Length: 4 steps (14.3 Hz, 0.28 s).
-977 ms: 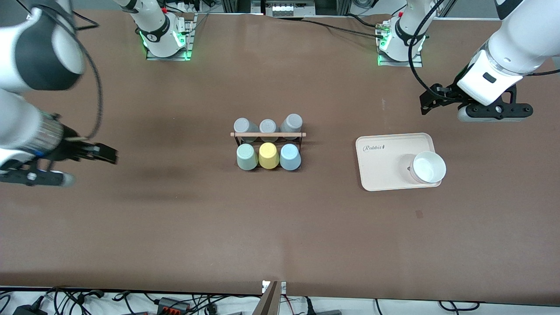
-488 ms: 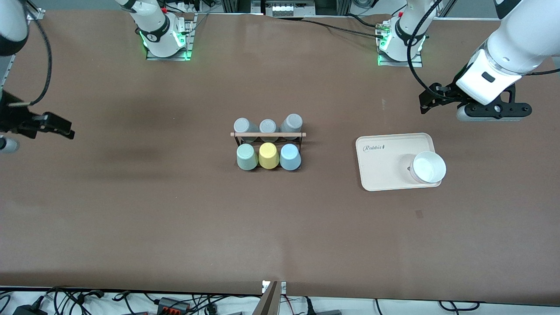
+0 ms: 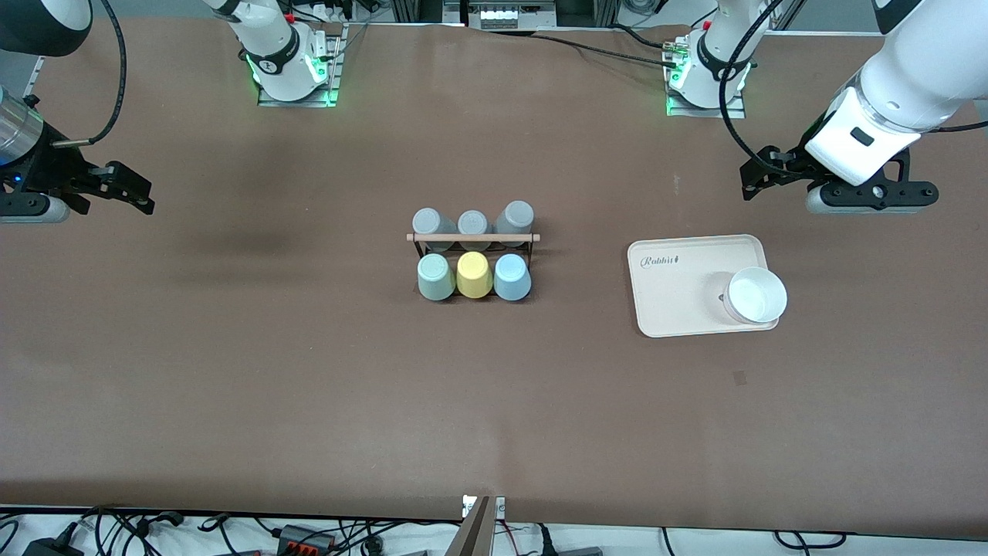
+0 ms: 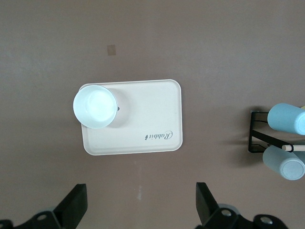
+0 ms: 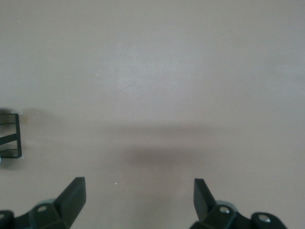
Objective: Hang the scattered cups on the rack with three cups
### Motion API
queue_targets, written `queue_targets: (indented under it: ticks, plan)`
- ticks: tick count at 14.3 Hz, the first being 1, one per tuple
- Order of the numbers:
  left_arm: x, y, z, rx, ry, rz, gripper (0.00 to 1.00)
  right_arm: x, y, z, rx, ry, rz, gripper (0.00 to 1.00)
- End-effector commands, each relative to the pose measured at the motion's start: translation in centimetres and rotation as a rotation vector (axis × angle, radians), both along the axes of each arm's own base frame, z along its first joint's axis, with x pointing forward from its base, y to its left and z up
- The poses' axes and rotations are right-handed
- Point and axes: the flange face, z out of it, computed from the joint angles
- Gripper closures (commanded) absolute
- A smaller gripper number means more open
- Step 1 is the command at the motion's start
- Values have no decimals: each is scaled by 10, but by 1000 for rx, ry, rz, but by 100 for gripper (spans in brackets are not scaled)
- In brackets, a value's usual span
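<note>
Take the rack (image 3: 472, 245) in the middle of the table as the marker. On its pegs nearest the front camera hang three cups in a row, mouths inward: the mint-green cup (image 3: 435, 277) toward the right arm's end, a yellow cup (image 3: 473, 275) in the middle, and the light blue cup (image 3: 512, 277) toward the left arm's end. The wooden rod (image 3: 472, 237) runs across the top of the rack just above them, and on the rack's farther pegs sit three grey cups (image 3: 472, 222). No cup lies loose on the table, so I'd judge the hanging finished.

Well apart from the rack, toward the left arm's end, lies a cream tray (image 3: 679, 286) with a white bowl (image 3: 756, 294) at its corner.

The left gripper (image 3: 752, 179) hovers above bare table just off the tray's farther edge, jaws spread wide with nothing between them. The right gripper (image 3: 131, 189) hangs well apart from the rack at the right arm's end of the table, jaws likewise wide and empty. The left arm looks idle; the right arm is still moving.

What could go wrong now is small: the cups only rest on short pegs, so a knock to the light wire rack could shake one off. A low sweep by the left arm could also catch the bowl, which overhangs the tray's rim.
</note>
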Motion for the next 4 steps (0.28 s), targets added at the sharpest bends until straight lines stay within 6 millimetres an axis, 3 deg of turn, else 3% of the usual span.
queue_targets:
  ticks: [1, 4]
  plan:
    - [-3, 2, 7, 5, -3, -9, 0, 7, 5, 11, 4, 8, 9, 0]
    - [-3, 1, 8, 2, -8, -8, 0, 20, 3, 27, 6, -22, 15, 0]
